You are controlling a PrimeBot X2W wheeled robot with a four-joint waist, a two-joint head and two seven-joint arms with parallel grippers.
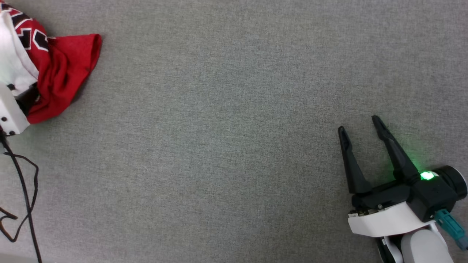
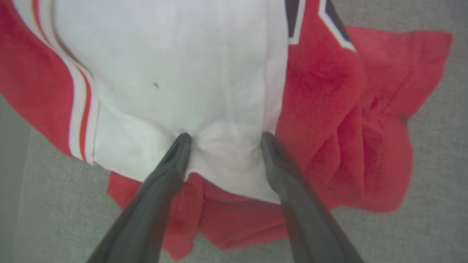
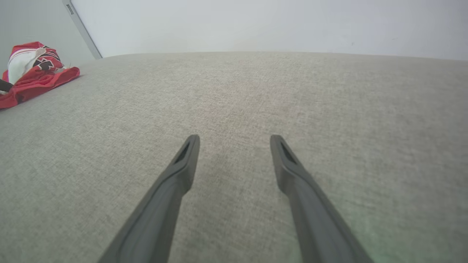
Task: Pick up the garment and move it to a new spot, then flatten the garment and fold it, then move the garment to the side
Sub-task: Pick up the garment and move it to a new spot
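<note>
The garment (image 1: 62, 73) lies bunched at the far left of the grey desk (image 1: 226, 146). It looks light and limp, likely to sag, so a pinch on a thick fold of white sleeve seems best. The left hand (image 2: 225, 136), spread wide, presses its tips into that sleeve; the right hand (image 1: 359, 124) stands wide and empty, well apart

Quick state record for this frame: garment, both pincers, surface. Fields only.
garment: red and white jersey, crumpled heap, not flattened, far left of head view
left pincer: open, fingertips pressed into the white sleeve cloth, not closed on it
right pincer: open, empty, over bare surface, well apart from garment
surface: grey woven fabric
task stage: pickup not yet done
</note>
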